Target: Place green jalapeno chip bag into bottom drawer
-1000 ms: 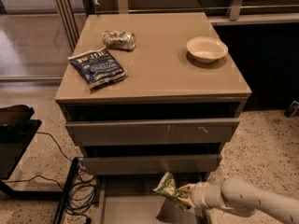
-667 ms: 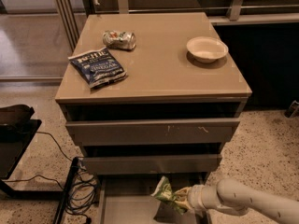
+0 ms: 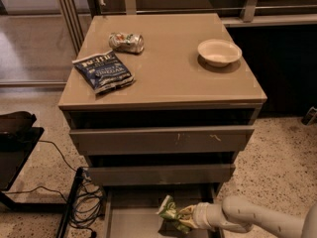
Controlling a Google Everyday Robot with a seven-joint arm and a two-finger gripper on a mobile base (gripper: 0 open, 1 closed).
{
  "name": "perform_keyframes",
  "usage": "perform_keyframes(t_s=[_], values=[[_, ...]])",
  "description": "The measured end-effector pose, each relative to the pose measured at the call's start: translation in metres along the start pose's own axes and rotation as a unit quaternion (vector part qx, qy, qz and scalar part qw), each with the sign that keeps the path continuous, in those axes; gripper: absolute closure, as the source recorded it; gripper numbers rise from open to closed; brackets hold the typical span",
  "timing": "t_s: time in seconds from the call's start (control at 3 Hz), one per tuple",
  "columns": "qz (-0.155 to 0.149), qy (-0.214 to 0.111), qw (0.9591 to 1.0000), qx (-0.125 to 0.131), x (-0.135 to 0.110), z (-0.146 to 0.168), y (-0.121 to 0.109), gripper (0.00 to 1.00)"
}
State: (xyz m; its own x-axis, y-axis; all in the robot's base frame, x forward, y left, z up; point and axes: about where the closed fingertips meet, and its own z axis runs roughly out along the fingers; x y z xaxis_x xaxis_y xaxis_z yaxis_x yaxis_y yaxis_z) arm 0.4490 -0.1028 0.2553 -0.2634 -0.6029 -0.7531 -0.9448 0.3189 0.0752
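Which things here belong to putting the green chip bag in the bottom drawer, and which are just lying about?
Job: green jalapeno chip bag; pincer gripping it above the open bottom drawer.
Lying about: blue chip bag, crushed can, white bowl, on the cabinet top.

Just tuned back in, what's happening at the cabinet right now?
The robot's arm reaches in from the lower right, low in front of the cabinet. Its gripper holds the green jalapeno chip bag over the open bottom drawer. The bag is not yet let go, and whether it touches the drawer floor cannot be told. On the cabinet top lie a dark blue chip bag, a crushed can and a white bowl, all well away from the arm.
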Motion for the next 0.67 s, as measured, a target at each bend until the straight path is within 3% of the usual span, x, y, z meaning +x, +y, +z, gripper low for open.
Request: perform_keyframes(t_s=[0.67], values=[[-0.007, 0.043, 0.999, 0.014, 0.035, 0.042, -0.012, 1.0]])
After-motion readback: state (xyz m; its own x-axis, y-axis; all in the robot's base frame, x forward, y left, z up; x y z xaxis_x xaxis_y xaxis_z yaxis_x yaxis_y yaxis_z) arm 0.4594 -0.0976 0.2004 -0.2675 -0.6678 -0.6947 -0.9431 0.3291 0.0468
